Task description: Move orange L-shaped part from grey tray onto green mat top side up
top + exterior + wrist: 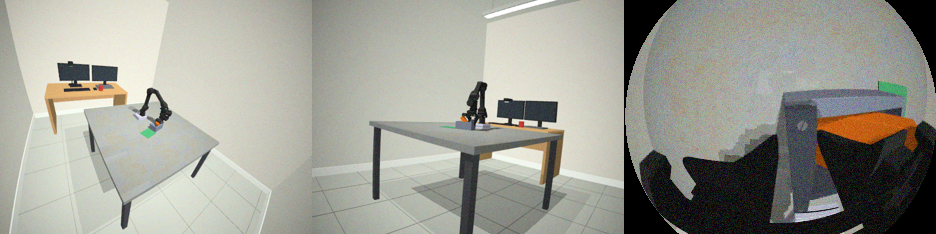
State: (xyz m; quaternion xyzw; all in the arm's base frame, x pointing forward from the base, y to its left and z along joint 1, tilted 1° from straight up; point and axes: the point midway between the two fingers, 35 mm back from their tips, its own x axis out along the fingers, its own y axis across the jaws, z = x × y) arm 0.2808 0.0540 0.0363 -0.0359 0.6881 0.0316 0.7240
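The orange part [157, 123] [463, 119] [864, 128] is tilted in the grey tray [157, 128] [464, 125] [849, 106]. Its end on the green mat's side stands up above the rim; its other end is low in the pocket. My gripper [159, 121] [472, 120] [797, 137] is partly open with nothing between its fingers. In the wrist view the right finger is over the part's low end and hides it, and the left finger is outside the tray wall. The green mat [147, 133] [446, 127] [892, 88] lies flat beside the tray.
The white arm base [140, 116] [483, 126] stands on the grey table [151, 161] [438, 134] behind the tray. A wooden desk [85, 95] with two monitors and a red cup [100, 88] [521, 124] stands apart in the background.
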